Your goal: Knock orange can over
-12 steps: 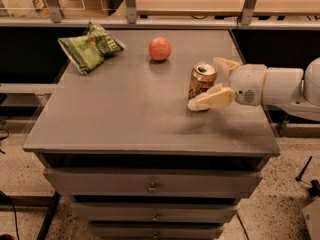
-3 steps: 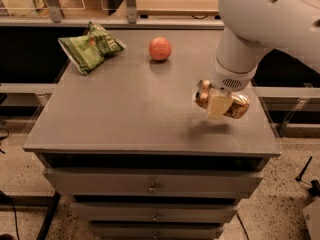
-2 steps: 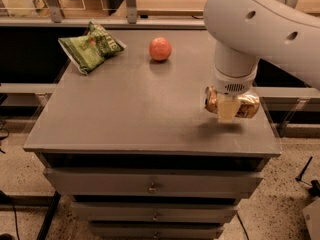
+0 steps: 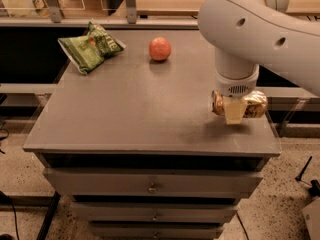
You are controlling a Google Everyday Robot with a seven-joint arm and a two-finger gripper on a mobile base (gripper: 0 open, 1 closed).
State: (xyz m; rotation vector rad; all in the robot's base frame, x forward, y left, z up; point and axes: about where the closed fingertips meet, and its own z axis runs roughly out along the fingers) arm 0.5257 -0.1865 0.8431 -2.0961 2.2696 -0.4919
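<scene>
My claw (image 4: 234,115) hangs straight down over the front right corner of the table (image 4: 125,114). It is opening around the orange can (image 4: 255,106). I see one pale finger across the can's middle, and I take the other to be behind it, out of sight. The can is on its side, long axis running left to right, with a shadow just under it. I cannot tell whether it is resting on the top or is a hair clear of it.

The table is a grey cabinet with drawers (image 4: 150,184) stacked below its top. The white arm (image 4: 250,24) reaches in from the upper right and bends down at the wrist. At the far left corner lies a green chip bag (image 4: 90,46). A round orange-pink fruit (image 4: 160,49) sits near the far edge, about midway across. Both are well apart from the claw.

As I read it, the tipping itself is all but done, since the can is no longer upright. What remains is the rest of the let-go. I would settle the can onto the top, ease the fingers further apart and lift straight up. The front and right edges are both near, and a can lying this way could roll forward, so I want no sideways nudge as I pull away.
</scene>
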